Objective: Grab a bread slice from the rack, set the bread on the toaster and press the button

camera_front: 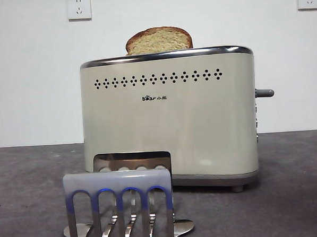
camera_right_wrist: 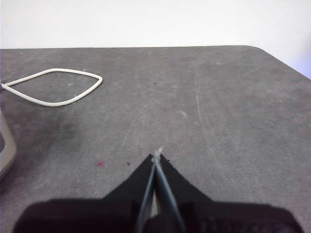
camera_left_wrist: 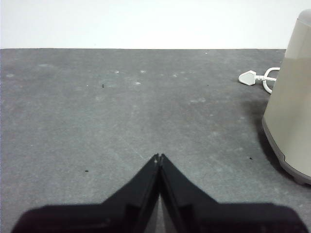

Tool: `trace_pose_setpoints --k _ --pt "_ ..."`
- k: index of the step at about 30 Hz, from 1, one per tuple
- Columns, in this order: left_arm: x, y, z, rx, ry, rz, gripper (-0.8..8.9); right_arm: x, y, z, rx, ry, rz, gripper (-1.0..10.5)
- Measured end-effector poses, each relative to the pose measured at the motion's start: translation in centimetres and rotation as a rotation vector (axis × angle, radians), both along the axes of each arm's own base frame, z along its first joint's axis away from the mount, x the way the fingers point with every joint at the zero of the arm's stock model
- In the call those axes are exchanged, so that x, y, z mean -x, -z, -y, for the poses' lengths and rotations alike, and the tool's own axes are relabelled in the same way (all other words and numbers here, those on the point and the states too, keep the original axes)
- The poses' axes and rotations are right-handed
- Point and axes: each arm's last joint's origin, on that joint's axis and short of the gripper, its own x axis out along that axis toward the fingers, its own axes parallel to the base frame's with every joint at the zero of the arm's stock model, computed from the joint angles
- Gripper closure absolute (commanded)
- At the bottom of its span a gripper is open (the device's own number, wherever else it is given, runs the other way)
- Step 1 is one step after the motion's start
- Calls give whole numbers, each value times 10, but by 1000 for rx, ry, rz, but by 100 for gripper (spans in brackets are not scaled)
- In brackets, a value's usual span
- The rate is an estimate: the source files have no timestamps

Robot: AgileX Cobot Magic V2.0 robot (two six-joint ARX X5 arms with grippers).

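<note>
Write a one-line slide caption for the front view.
Slice of bread standing in the cream toaster, button sticking out at its end, empty metal rack in front; no gripper in view.

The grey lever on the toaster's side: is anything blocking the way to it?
Nothing visible does. The lever sticks out from the toaster's narrow end into open air. The bread sits in the top slot and the rack stands in front, both away from it.
</note>
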Motion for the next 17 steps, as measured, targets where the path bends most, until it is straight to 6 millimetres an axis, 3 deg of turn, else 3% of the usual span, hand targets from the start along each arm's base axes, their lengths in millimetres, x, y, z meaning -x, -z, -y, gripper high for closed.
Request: trace_pose_setpoints --k 17 --pt "0 0 0 0 0 -3 817 0 0 -1 -20 -22 0 946"
